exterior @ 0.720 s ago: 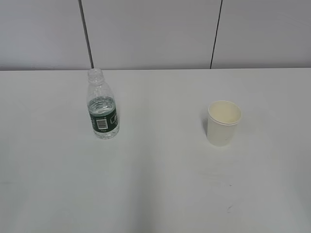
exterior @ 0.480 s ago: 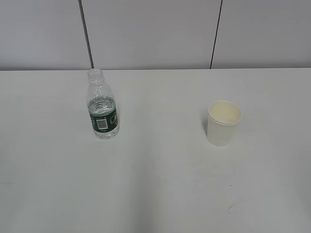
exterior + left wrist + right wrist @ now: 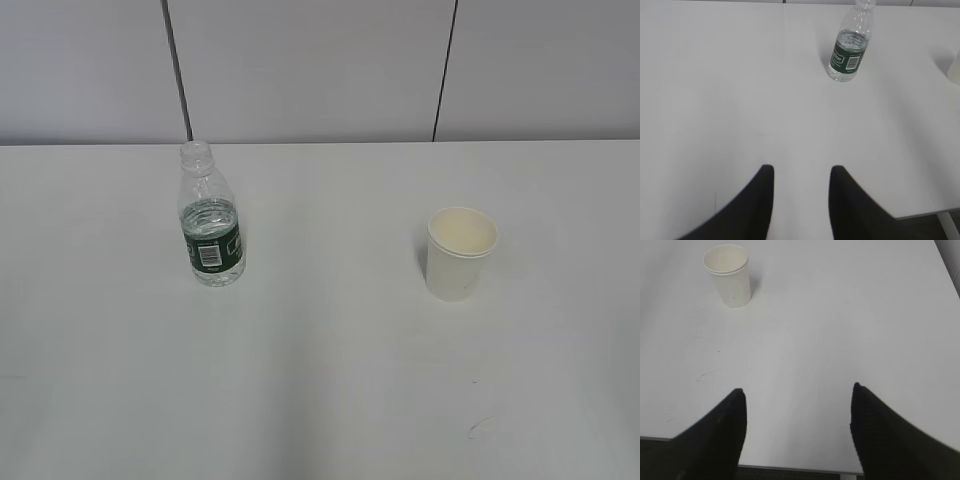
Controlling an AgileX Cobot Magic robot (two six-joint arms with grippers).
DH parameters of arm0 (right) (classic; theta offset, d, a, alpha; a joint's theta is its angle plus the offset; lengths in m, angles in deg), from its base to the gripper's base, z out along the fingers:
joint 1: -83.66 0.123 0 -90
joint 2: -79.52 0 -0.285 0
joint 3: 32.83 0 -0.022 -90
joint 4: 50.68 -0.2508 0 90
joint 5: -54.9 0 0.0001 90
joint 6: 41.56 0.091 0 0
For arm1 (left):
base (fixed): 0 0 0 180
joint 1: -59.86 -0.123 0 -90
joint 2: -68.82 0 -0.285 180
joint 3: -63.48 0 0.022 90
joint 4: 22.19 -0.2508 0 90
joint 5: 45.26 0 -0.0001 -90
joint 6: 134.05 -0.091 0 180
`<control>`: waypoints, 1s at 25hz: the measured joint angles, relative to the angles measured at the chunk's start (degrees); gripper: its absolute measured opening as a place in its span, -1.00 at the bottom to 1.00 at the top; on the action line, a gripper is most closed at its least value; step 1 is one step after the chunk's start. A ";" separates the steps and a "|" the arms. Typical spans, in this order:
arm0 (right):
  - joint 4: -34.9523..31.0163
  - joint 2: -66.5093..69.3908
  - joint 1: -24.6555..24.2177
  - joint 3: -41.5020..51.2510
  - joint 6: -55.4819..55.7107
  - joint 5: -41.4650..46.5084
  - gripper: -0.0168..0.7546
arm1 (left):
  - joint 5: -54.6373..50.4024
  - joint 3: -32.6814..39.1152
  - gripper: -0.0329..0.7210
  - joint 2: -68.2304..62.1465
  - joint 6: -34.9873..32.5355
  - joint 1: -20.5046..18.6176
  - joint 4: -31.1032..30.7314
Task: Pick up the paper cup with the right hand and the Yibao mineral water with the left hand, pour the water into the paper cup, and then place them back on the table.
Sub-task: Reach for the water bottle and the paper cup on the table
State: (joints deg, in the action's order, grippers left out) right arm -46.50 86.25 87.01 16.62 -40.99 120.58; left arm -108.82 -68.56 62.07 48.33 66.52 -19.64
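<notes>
The Yibao mineral water (image 3: 211,219), a small clear ribbed bottle with a dark green label and no cap, stands upright on the left of the white table (image 3: 320,350). It also shows in the left wrist view (image 3: 850,49), far ahead of my open, empty left gripper (image 3: 801,172). The paper cup (image 3: 460,253), plain white with a cream inside, stands upright on the right. In the right wrist view the paper cup (image 3: 729,276) is far ahead and to the left of my open, empty right gripper (image 3: 797,390). Neither gripper shows in the exterior view.
A grey panelled wall (image 3: 320,70) runs behind the table's far edge. The table's near edge shows below the right gripper (image 3: 800,470). A faint dark scratch (image 3: 480,424) marks the tabletop in front of the cup.
</notes>
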 joint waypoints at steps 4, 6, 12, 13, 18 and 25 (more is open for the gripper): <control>0.10 0.00 0.00 -0.24 0.00 -0.19 0.37 | 0.00 0.00 -0.27 0.00 0.00 0.00 0.00; 0.23 0.00 0.00 -0.79 0.00 -1.33 0.37 | 0.05 0.00 -0.27 0.00 0.00 0.00 0.00; 0.46 2.26 0.00 -1.39 0.00 -7.45 0.37 | 4.24 -1.17 -0.27 -0.72 0.00 0.00 0.11; 0.46 3.79 0.00 -1.39 0.00 -8.88 0.37 | 6.30 -1.31 -0.27 -1.55 0.00 0.00 0.11; 0.46 11.52 0.00 -1.39 0.00 -19.01 0.37 | 16.78 -1.35 -0.27 -8.71 -0.05 0.00 0.15; 0.46 19.93 0.00 -1.39 0.00 -34.66 0.37 | 34.19 -1.35 -0.27 -22.22 -0.23 0.00 0.55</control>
State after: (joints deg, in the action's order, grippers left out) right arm -46.04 106.18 87.01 15.23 -40.99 85.92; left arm -74.63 -69.91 39.85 48.10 66.52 -19.09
